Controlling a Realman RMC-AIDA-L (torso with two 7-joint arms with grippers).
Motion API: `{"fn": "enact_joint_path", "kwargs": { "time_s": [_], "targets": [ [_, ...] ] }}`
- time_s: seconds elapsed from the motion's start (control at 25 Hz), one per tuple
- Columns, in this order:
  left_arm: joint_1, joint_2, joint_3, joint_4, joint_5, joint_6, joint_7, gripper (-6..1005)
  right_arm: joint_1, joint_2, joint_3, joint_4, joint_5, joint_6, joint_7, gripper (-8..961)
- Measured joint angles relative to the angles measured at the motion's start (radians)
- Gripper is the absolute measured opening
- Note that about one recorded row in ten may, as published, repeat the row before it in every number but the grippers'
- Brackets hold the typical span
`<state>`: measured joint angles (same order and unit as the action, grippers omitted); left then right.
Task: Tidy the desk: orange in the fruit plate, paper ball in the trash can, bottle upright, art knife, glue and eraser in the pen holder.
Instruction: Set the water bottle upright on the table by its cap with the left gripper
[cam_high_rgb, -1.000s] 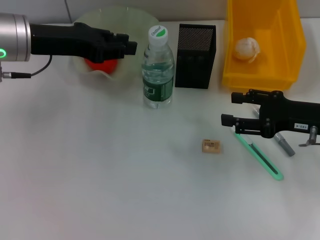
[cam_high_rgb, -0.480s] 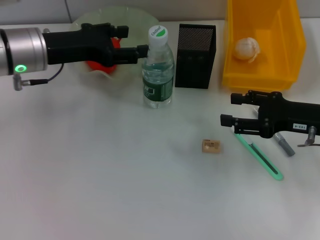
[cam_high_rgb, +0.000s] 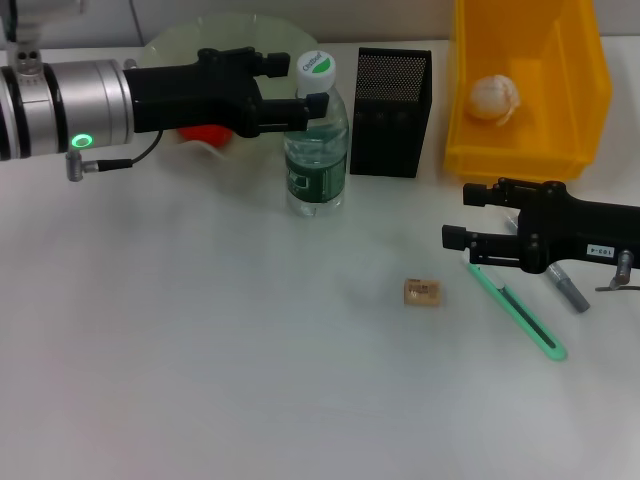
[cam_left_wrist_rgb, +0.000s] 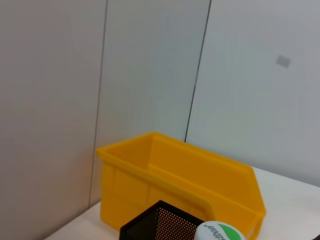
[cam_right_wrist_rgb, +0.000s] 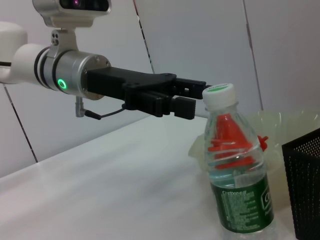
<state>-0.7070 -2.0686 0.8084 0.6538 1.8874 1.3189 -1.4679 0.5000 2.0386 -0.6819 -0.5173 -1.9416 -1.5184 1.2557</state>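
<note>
Right wrist view shows the left gripper (cam_right_wrist_rgb: 187, 97) with jaws spread wide beside the upright water bottle (cam_right_wrist_rgb: 237, 170) cap; the head view hides most of the orange (cam_high_rgb: 205, 133) behind that arm. Right gripper (cam_high_rgb: 462, 220), jaws open, hovers over the green art knife (cam_high_rgb: 517, 312)

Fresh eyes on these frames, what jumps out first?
The left gripper reaches across the back of the white table, fingers spread beside the green-and-white cap of the upright clear plastic water bottle. Behind to the right stands a bright yellow plastic bin holding a crumpled paper ball. The right gripper hovers open over the green art knife.
</note>
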Motion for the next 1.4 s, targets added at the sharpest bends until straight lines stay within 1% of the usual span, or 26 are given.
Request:
{"fn": "enact_joint_path", "kwargs": {
  "time_s": [0.04, 0.08, 0.24, 0.32, 0.72, 1.16, 1.2, 1.4],
  "targets": [
    [0.000, 0.000, 0.000, 0.000, 0.000, 0.000, 0.000, 809, 0.000, 0.000, 0.001, 0.000, 0.000, 0.000, 0.000, 745],
    [-0.017, 0.000, -0.001, -0.030, -0.001, -0.013, 0.021, 809, 0.000, 0.000, 0.001, 0.000, 0.000, 0.000, 0.000, 745],
    [-0.023, -0.002, 0.001, -0.038, -0.001, -0.032, 0.032, 809, 0.001, 0.000, 0.001, 0.000, 0.002, 0.000, 0.005, 745],
    [-0.047, -0.003, 0.010, -0.081, -0.007, -0.081, 0.056, 809, 0.001, 0.000, 0.001, 0.000, 0.002, 0.000, 0.011, 745],
    [-0.072, -0.003, 0.015, -0.121, -0.012, -0.132, 0.076, 808, 0.002, 0.000, 0.003, -0.001, 0.003, 0.000, 0.014, 745],
    [-0.079, -0.005, 0.023, -0.136, -0.015, -0.160, 0.078, 808, 0.002, 0.000, 0.002, -0.005, 0.003, 0.002, 0.014, 745],
    [-0.079, -0.005, 0.023, -0.137, -0.024, -0.162, 0.078, 751, 0.002, 0.000, 0.001, -0.005, 0.003, 0.004, 0.014, 745],
    [-0.079, -0.005, 0.024, -0.137, -0.042, -0.155, 0.078, 583, 0.002, 0.000, -0.003, -0.005, 0.003, 0.012, 0.014, 745]
  ]
}}
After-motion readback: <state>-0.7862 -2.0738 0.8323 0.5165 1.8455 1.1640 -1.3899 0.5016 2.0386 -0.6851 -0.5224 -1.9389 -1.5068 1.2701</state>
